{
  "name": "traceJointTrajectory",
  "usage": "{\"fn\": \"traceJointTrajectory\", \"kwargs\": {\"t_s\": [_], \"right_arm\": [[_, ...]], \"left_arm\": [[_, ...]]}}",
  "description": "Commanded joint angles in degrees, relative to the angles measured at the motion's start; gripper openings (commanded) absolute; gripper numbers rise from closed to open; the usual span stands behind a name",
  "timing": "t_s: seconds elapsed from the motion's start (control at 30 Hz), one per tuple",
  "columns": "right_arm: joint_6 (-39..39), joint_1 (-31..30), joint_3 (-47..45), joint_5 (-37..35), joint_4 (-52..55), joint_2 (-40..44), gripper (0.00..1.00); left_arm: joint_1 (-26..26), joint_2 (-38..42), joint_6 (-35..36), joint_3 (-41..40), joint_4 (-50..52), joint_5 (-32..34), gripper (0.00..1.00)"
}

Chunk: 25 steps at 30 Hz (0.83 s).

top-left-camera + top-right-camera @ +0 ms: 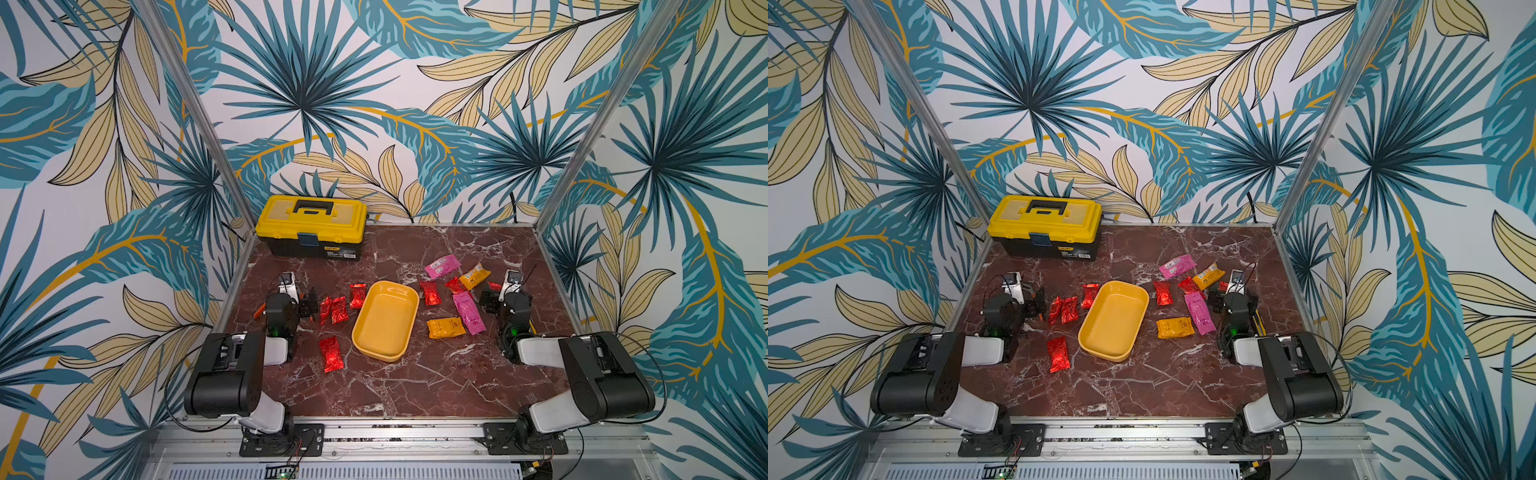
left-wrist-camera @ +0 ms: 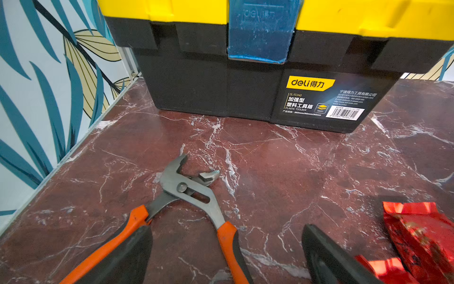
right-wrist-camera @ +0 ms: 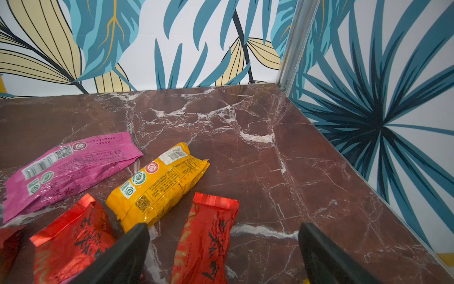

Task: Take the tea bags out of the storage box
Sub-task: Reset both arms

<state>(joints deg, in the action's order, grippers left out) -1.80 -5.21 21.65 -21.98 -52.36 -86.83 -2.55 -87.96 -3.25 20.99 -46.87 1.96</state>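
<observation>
storage box [image 1: 385, 322]: yellow-orange tray, open side up, about midway across the surface [image 1: 415, 386], turned askew to its edges; both top views show its floor bare yellow.
tea bags [image 1: 339, 309]: every one in view lies flat on the surface outside the storage box, in two loose groups, one on each side of it.
left group: four red sachets; three in a row between the storage box and the left hand [image 2: 226, 227], the one closest to the box just beside its rim; the fourth sachet [image 1: 330, 354] lies apart, closer to the near edge.
right group: three red, two pink, two orange; a pink sachet [image 1: 441, 266] and an orange sachet [image 1: 474, 276] lie farthest back, and a second pink and a second orange lie side by side closer to the near edge.
left hand: fingers spread wide, pinching nothing; it hangs low over the pliers [image 2: 186, 189], whose orange handles run beneath the gap; touching or not, I cannot tell.
right hand [image 3: 223, 225]: fingers spread wide, pinching nothing; a red sachet lies on the surface under the gap, with the orange sachet just beyond one fingertip.
toolbox [image 1: 311, 226]: yellow lid shut on a black body, in the far left corner of the surface.
</observation>
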Motion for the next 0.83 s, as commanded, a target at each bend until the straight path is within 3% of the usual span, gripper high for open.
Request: {"fn": "traceJointTrajectory", "kwargs": {"t_s": [0.0, 0.8], "right_arm": [[-0.9, 0.3, 0.5, 0.5, 0.6, 0.2, 0.99], [-0.9, 0.6, 0.6, 1.5, 1.0, 0.4, 1.0]], "left_arm": [[0.3, 1.0, 0.6, 2.2, -0.3, 0.9, 1.0], [0.3, 1.0, 0.7, 2.2, -0.2, 0.9, 1.0]]}}
